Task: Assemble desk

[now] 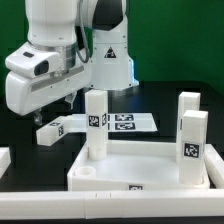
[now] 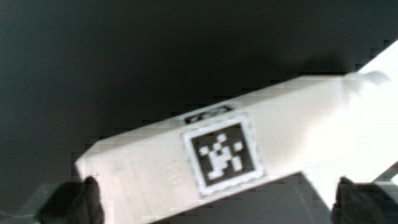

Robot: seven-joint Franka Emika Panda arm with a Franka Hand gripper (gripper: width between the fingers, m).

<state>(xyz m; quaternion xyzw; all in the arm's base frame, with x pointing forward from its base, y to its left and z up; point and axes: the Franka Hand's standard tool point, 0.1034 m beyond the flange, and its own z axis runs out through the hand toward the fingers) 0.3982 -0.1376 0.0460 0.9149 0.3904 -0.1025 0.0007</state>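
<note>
The white desk top (image 1: 150, 168) lies rim-up at the front of the table. Three white tagged legs stand upright on it: one at its left (image 1: 96, 125), one at the front right (image 1: 193, 148), one at the back right (image 1: 188, 104). A fourth leg (image 1: 52, 130) lies flat on the black table, left of the top. My gripper (image 1: 50, 113) hangs just above this lying leg. In the wrist view the leg (image 2: 231, 140) lies slantwise with its tag facing up, one end reaching between my dark fingertips (image 2: 80, 203). The gripper (image 2: 217, 208) is open and holds nothing.
The marker board (image 1: 128, 122) lies flat behind the desk top. A white block edge (image 1: 5, 158) shows at the exterior view's left border. The arm's base stands at the back before a green wall.
</note>
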